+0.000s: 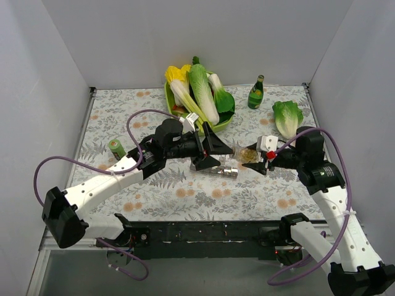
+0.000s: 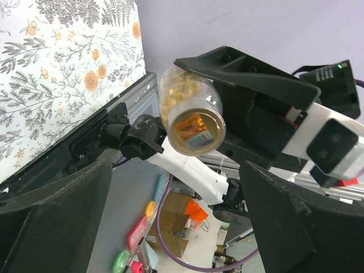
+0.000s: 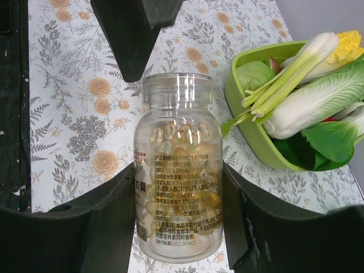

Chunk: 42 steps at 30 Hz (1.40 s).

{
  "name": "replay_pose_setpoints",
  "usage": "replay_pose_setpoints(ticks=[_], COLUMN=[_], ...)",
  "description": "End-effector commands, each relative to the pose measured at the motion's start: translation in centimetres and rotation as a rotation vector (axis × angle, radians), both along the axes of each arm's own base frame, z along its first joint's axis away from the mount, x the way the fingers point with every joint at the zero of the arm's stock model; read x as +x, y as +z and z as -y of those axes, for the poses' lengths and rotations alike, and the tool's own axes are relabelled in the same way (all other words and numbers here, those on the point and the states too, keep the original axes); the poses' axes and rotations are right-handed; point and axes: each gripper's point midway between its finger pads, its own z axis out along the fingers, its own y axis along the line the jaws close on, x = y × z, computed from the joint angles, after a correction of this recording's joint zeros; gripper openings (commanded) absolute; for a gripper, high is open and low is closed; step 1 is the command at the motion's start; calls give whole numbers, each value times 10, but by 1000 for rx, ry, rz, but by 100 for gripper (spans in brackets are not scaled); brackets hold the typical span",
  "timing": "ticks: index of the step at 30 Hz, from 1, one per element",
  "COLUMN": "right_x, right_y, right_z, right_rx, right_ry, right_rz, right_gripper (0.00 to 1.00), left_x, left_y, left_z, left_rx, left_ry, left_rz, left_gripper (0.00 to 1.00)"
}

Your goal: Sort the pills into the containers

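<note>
My right gripper (image 1: 252,159) is shut on a clear pill bottle (image 1: 245,154) and holds it on its side above the table's middle. In the right wrist view the bottle (image 3: 179,142) is full of yellow capsules and sits between my right gripper's (image 3: 177,196) fingers. My left gripper (image 1: 221,155) is open and empty, just left of the bottle, jaws facing it. In the left wrist view the bottle's mouth end shows beyond my left gripper (image 2: 182,227), apart from it. The silvery strip of containers (image 1: 224,171) lies on the table just below both grippers.
A green tray (image 1: 219,126) of vegetables stands at the back centre and also shows in the right wrist view (image 3: 250,131). A green bottle (image 1: 256,92) and a lettuce (image 1: 288,117) are at the back right. A small green can (image 1: 116,148) stands at the left.
</note>
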Motion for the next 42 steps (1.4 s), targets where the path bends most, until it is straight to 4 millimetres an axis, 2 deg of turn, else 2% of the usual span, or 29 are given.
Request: replay_pose_setpoints(ticks=[1,4,11,20,21,23,25,30,36,38,42], right_x=[-4,-6,-7,-5,-5,-4,-4,-2,-5,-9,-22], right_y=[15,15,15,12,11,9,9,5,4,4,-1], right_z=[-2,-4,-4,-4,-4,-4,-4,-4,-7,-10,-17], right_rx=[14,23,28,30,29,27,26,21,47,61,115], right_ry=[21,29,29,25,23,21,20,10,22,42,91], right_rz=[59,51,39,32,30,27,29,20,-28,-57,-182], right_gripper=[1,1,1,1,1,1,1,1,1,1,1], left_x=[13,17,23,17,16,14,13,7,1,-3,-11], left_y=[12,8,14,15,15,15,15,16,13,12,17], left_z=[7,11,23,33,33,34,35,38,40,40,40], left_rx=[-11,-5,-36,-45,-46,-47,-47,-52,-44,-31,-18], left_ry=[59,60,38,-7,-10,-21,-28,-61,-117,-150,-253], left_rz=[28,26,40,37,36,34,32,35,57,97,236], left_gripper=[94,89,82,76,70,68,58,54,32,25,18])
